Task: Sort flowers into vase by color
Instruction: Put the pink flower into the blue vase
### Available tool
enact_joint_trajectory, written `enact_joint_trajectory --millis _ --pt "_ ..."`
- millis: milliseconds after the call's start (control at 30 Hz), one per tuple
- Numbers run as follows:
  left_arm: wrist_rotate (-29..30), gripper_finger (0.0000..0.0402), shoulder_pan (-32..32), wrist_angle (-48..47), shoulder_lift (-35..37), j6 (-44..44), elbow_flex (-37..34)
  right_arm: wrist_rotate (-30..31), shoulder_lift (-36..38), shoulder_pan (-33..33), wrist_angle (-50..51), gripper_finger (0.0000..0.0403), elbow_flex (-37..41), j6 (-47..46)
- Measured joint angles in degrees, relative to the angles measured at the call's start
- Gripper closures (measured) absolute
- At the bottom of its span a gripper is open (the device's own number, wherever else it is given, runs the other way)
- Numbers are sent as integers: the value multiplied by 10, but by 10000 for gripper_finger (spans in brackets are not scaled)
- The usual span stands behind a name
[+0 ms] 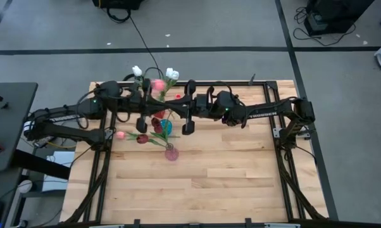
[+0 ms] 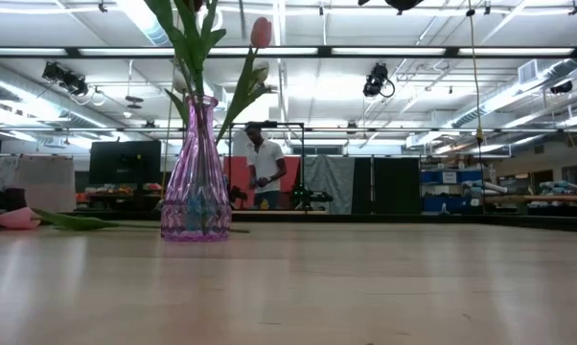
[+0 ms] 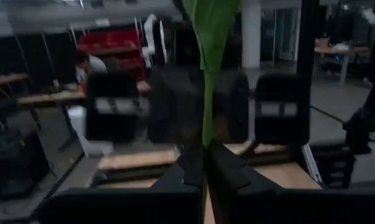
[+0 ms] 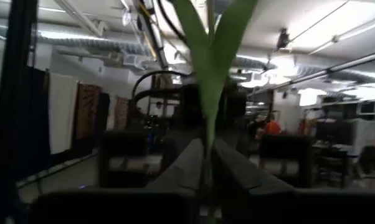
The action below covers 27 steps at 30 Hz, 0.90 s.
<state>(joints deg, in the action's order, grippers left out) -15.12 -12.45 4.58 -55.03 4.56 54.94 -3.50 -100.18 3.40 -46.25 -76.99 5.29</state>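
A pink tulip is lying loose on the tabletop (image 1: 228,183) at the left, waiting to be sorted. Just past it, your left gripper (image 3: 205,165) is pinching an upright green stem (image 3: 206,118), its jaws closed hard on it. The vases are sitting between the arms: a blue vase (image 1: 166,127) and, nearer the front, a purple vase (image 2: 195,182) that is already carrying tulips. On the right, your right gripper (image 4: 207,168) is flanking a stem with its leaf (image 4: 209,93) too; I cannot tell whether its jaws are gripping or letting go. You are probably passing one flower between the arms. Make sure only one side is carrying it before either arm is moving off, or the stem is going to bend. The bud is lying out of both wrist views, so be checking its colour before choosing a vase, and be lowering the stem straight down.
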Motion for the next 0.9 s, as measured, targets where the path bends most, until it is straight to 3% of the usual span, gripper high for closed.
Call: enact_joint_trajectory --millis 133,267,400,533,700,900 --pt "-13 394 -17 -3 45 -2 1 -26 17 0 37 317 1 -10" --pt "-21 394 -41 -71 116 6 1 -28 74 -1 169 276 0 -19" --pt "22 395 -63 -161 172 31 2 -25 106 -13 286 261 0 -23" --pt "26 395 -85 -208 180 15 2 -9 113 -29 346 262 1 -27" --pt "1 395 -98 -278 169 8 -9 46 114 -37 318 263 47 -48" --pt "21 396 -102 -242 218 -3 -81 77 119 -38 179 264 146 -56"
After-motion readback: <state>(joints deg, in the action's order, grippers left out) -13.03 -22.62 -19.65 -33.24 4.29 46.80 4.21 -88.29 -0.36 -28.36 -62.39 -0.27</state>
